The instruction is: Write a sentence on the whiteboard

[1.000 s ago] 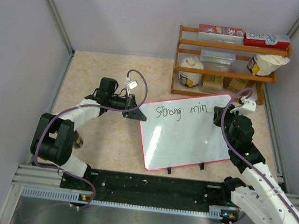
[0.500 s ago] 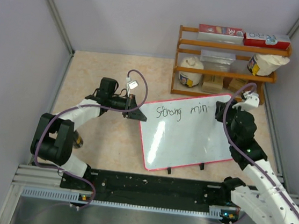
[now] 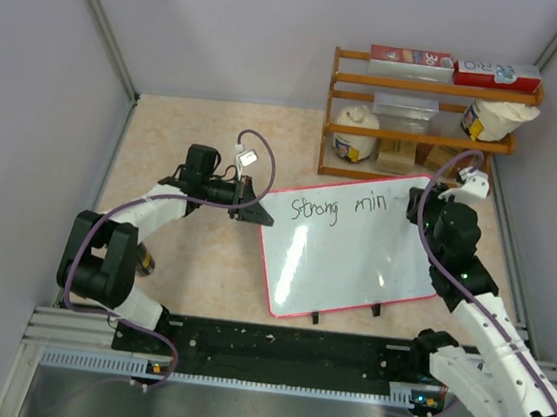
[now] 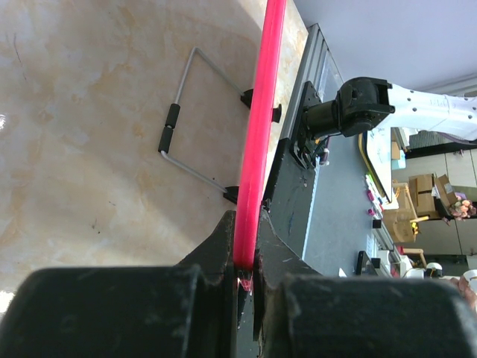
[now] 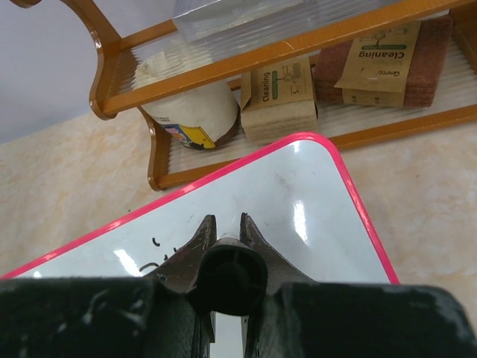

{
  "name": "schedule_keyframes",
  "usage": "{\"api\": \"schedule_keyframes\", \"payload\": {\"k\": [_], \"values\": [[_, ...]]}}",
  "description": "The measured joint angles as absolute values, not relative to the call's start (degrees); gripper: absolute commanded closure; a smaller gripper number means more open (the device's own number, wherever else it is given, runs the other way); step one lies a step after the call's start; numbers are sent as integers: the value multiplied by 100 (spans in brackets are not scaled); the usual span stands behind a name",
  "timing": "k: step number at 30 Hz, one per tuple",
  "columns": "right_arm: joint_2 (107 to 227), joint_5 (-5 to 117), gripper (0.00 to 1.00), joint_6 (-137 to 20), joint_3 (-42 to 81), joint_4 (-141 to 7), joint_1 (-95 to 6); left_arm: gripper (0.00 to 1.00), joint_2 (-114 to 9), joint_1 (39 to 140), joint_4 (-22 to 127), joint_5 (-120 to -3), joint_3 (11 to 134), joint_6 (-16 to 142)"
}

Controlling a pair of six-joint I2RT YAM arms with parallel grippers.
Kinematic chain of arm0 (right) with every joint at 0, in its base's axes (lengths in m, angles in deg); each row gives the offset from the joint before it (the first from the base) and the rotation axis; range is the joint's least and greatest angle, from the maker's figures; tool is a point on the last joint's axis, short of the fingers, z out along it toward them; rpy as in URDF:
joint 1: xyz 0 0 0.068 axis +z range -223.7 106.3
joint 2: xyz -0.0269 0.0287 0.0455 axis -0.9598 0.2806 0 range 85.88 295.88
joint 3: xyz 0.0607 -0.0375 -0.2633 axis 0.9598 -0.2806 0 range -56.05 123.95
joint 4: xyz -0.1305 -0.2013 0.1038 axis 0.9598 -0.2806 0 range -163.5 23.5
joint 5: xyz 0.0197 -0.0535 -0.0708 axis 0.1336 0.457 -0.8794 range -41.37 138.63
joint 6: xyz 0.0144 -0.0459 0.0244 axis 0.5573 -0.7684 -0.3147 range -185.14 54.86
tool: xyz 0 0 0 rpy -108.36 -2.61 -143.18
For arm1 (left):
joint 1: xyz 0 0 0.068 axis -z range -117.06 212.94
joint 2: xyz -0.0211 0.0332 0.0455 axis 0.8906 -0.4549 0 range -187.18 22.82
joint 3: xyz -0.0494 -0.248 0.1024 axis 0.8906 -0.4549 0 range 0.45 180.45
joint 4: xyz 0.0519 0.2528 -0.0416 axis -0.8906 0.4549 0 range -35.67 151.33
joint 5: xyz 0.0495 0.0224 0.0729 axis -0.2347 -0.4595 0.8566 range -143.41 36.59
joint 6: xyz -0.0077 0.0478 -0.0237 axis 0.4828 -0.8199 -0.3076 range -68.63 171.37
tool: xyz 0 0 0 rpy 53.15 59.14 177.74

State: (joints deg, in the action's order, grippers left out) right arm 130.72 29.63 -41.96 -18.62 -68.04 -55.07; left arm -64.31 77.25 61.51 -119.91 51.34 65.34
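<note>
So the glossy white whiteboard with the thin red frame [image 3: 343, 261] lies mid beige surface [image 3: 216, 141], long axis roughly 8 to 2 o'clock. The left pincer [image 3: 250, 208] clamps its 10 o'clock corner. The right pincer [image 3: 417, 206] pinches a black marker [image 5: 226, 280] at the 3 o'clock end of the thin black handwritten words [image 3: 344, 208], so I'd guess the next letter goes that way.

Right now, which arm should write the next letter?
Right. The right gripper holds the pen over the whiteboard, beside the unfinished sentence; the left gripper is clamped on the red frame.
</note>
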Motion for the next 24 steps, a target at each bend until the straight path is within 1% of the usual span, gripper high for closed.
{"api": "schedule_keyframes", "payload": {"k": [10,24], "values": [[13137,3267,100,-4152,-1865,-6785,-5514,100,-6431,7725,6155,-11991,5134,6534],[13161,3371,100,-4143,-1867,-6782,-5514,100,-6431,7725,6158,-11989,5134,6537]]}}
